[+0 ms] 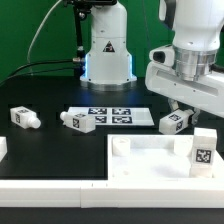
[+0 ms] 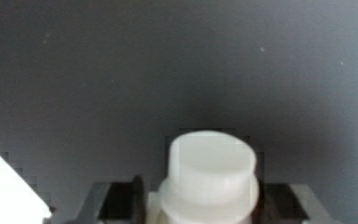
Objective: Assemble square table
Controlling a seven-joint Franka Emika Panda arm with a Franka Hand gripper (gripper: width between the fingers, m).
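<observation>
My gripper [image 1: 181, 111] is shut on a stubby white tagged leg [image 1: 173, 122] and holds it tilted just above the black table, behind the square table top. In the wrist view the leg [image 2: 211, 172] sits between my dark fingers [image 2: 115, 202], its rounded end pointing away. The white square top [image 1: 150, 148] with its raised rim lies at the front on the exterior view's right. One leg [image 1: 203, 150] stands upright at its right corner. Two more legs [image 1: 25, 118] [image 1: 78, 121] lie loose on the table at the left.
The marker board [image 1: 112, 114] lies flat behind the loose legs. The robot base [image 1: 108, 50] stands at the back. A long white bar [image 1: 60, 194] runs along the front edge, with a white block [image 1: 2, 149] at the far left.
</observation>
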